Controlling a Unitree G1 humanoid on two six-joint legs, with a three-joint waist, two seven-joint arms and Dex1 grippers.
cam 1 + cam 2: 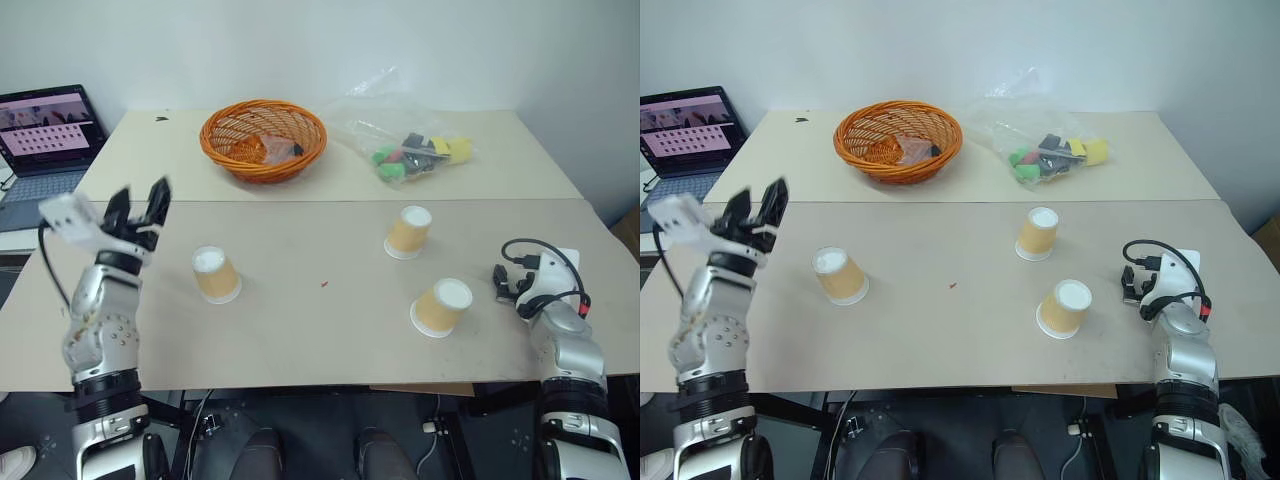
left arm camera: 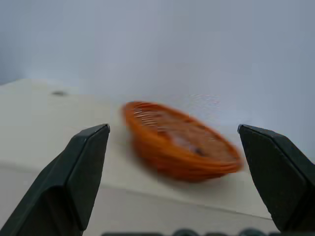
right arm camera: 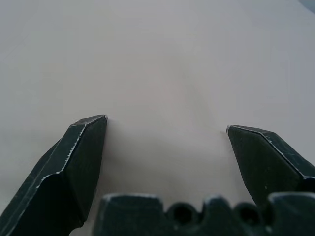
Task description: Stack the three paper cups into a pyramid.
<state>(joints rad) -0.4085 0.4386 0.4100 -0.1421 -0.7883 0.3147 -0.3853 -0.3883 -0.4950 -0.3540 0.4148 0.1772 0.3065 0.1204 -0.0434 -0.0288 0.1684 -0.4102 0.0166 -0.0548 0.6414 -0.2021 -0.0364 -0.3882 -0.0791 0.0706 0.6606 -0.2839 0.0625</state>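
Three tan paper cups stand apart on the near table, each with a white end up. One cup (image 1: 215, 274) is at the left, one (image 1: 409, 231) is right of the middle, and one (image 1: 441, 306) is nearer the front edge. My left gripper (image 1: 140, 200) is raised over the table's left side, left of the left cup, open and empty, and its wrist view looks toward the basket (image 2: 179, 147). My right gripper (image 3: 166, 123) is low at the right, to the right of the front cup, open over bare table with nothing between its fingers (image 3: 83, 147).
An orange wicker basket (image 1: 263, 138) sits on the far table, with a clear plastic bag of coloured items (image 1: 410, 150) to its right. A laptop (image 1: 45, 130) stands off the table's left end. A seam (image 1: 330, 202) divides the two tables.
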